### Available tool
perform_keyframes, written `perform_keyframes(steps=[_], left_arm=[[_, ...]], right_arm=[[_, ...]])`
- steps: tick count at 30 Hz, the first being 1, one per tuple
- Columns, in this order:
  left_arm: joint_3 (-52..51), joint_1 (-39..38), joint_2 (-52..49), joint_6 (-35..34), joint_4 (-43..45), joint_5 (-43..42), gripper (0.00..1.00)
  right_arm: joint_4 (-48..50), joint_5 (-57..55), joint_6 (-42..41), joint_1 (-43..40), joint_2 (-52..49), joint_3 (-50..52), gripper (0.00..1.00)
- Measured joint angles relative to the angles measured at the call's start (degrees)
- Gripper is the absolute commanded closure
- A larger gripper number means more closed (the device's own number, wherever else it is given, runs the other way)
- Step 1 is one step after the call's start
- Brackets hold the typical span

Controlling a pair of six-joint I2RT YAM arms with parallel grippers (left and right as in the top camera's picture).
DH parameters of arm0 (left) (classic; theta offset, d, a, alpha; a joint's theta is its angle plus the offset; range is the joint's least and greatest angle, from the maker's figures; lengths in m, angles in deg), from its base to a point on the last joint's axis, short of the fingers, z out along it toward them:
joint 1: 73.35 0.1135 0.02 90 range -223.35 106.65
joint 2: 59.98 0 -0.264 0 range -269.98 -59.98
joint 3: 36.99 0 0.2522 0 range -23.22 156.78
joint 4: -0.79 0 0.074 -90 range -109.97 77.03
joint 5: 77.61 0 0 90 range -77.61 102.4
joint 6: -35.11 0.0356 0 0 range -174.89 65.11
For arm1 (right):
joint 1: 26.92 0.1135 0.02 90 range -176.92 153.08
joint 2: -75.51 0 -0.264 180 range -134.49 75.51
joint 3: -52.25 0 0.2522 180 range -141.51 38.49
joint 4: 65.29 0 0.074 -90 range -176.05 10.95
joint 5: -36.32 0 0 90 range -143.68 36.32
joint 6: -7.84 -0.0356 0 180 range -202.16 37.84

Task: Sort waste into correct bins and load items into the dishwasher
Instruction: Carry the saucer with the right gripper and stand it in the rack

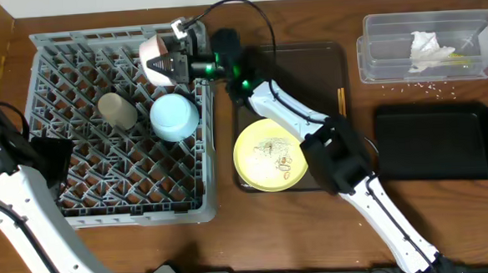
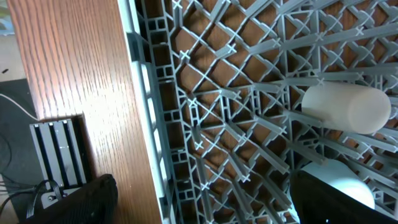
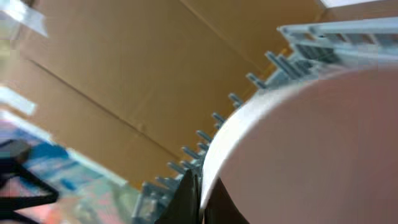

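Note:
My right gripper (image 1: 170, 66) is shut on the rim of the white bowl (image 1: 154, 56) and holds it tilted over the far right corner of the grey dishwasher rack (image 1: 73, 62). In the right wrist view the bowl (image 3: 311, 143) fills the lower right of the frame, its edge pinched between my fingers (image 3: 186, 199). A light blue bowl (image 1: 174, 117) and a small white cup (image 1: 117, 110) lie in the rack. My left gripper (image 2: 202, 208) hangs open over the rack's left edge, nothing between its fingers. The yellow plate (image 1: 270, 154) carries food scraps.
The plate sits on a dark brown serving tray (image 1: 307, 66), with chopsticks (image 1: 340, 106) along its right side. At the back right, a clear tub (image 1: 472, 24) holds a crumpled white napkin (image 1: 428, 50). A black tray (image 1: 437, 141) lies in front of it. Loose grains (image 1: 417, 84) dot the table between them.

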Motion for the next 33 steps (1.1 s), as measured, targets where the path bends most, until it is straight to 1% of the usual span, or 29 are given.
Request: perform_keyframes(steps=[5, 14, 17, 22, 26, 28, 31, 33], left_arm=[[0.00, 0.00, 0.00, 0.00, 0.00, 0.00, 0.10], [0.00, 0.00, 0.00, 0.00, 0.00, 0.00, 0.10], [0.00, 0.00, 0.00, 0.00, 0.00, 0.00, 0.10], [0.00, 0.00, 0.00, 0.02, 0.00, 0.00, 0.10], [0.00, 0.00, 0.00, 0.00, 0.00, 0.00, 0.10], [0.00, 0.00, 0.00, 0.00, 0.00, 0.00, 0.10], [0.00, 0.00, 0.00, 0.00, 0.00, 0.00, 0.10], [0.00, 0.00, 0.00, 0.00, 0.02, 0.00, 0.10]], right_arm=[[2.67, 5.44, -3.67, -0.20, 0.00, -0.20, 0.99], [2.56, 9.75, -3.74, 2.64, 0.00, -1.03, 0.99], [0.39, 10.01, -2.54, 2.93, 0.00, -1.14, 0.99], [-6.10, 8.70, 1.29, 2.40, 0.00, -1.99, 0.98], [-7.78, 8.79, 2.89, 1.68, 0.20, -2.82, 0.98], [-7.72, 8.81, 3.26, 1.27, 0.22, -2.84, 0.93], [-7.69, 8.39, 3.85, 0.11, 0.22, -2.84, 0.92], [-8.28, 7.39, 3.85, -1.14, 0.22, -2.84, 0.87]])
